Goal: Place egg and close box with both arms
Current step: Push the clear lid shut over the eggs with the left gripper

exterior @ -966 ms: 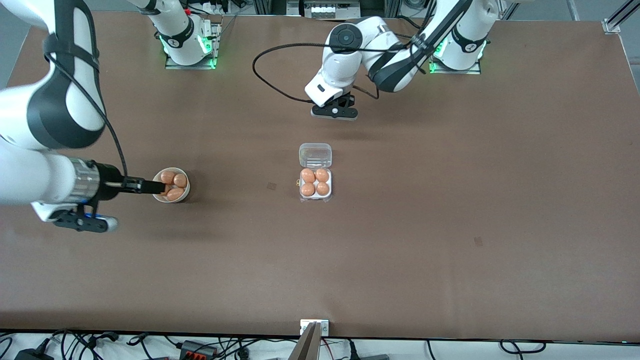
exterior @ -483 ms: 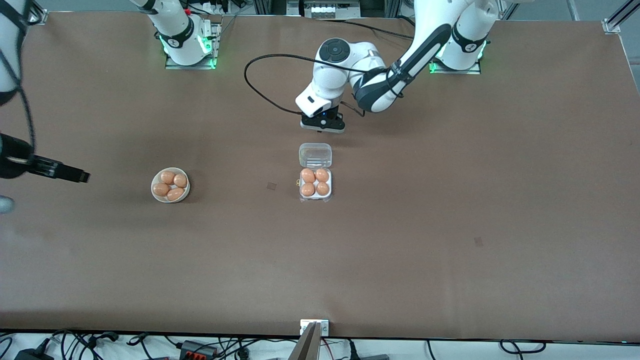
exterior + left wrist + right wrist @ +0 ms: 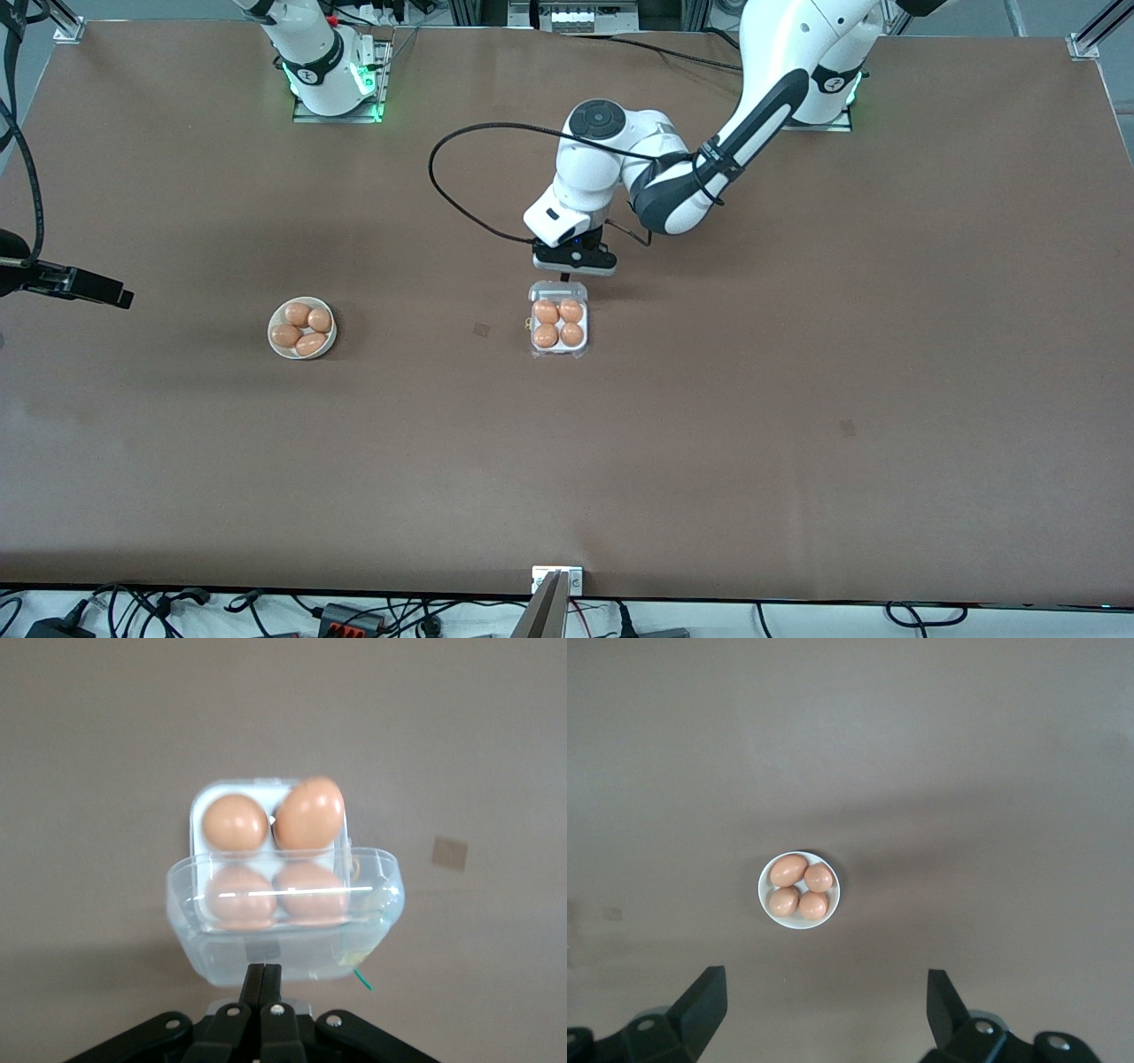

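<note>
Clear lid [image 3: 283, 921] half-raised over box [image 3: 559, 324], left pincer [image 3: 263, 979] pressed together against it, right pincer [image 3: 824, 1010] spread wide above bowl [image 3: 799, 890]

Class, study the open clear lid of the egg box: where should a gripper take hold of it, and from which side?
Probably at the lid's free edge, coming from the robots' side: it stands half raised over the four-egg tray, and the left gripper, fingers together, is already there.

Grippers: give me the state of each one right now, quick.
Left gripper: shut, fingers pressed together at the box lid, holding nothing.
Right gripper: open, empty, high over the bowl of eggs.
</note>
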